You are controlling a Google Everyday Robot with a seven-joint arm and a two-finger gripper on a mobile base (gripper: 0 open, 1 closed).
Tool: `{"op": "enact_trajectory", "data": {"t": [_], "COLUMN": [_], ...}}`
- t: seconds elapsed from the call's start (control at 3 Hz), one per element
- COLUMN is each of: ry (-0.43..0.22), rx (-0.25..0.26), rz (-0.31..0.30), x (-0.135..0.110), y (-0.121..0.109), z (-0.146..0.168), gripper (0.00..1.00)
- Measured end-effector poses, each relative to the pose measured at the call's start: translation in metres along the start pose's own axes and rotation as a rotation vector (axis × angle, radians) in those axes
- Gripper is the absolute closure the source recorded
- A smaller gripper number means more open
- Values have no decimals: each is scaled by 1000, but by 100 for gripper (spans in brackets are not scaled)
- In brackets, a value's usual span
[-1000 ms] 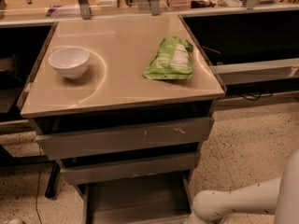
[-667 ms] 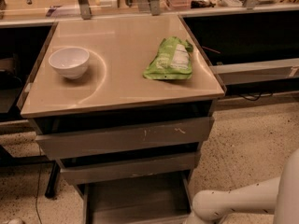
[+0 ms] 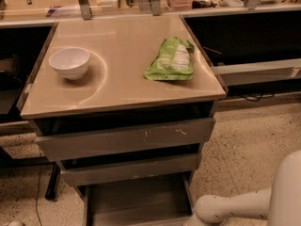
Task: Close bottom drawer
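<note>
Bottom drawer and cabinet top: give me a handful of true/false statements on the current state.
1. The bottom drawer is pulled out, with its tray showing. True.
2. The white bowl sits inside the bottom drawer. False: it stands on the cabinet top, towards the left.
3. The green bag lies on the cabinet top, to the right of the white bowl. True.
4. The gripper is closed on the green bag. False: the gripper is out of view; only the white arm shows, at lower right.
5. The top drawer front has white scratch marks. True.
</note>
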State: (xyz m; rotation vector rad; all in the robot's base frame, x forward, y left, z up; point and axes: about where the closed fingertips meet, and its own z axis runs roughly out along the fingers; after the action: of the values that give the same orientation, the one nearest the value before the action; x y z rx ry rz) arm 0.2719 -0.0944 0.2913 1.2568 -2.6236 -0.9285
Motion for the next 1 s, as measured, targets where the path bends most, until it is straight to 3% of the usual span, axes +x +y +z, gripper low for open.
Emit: {"op": "enact_trajectory", "data": {"t": [0.67, 1.0], "ry": [-75, -81], "rx": [89, 120], "rz": [-33, -38], "x": [-22, -28], "y": [-48, -68], "z": [18, 36], "gripper": [100, 100]}}
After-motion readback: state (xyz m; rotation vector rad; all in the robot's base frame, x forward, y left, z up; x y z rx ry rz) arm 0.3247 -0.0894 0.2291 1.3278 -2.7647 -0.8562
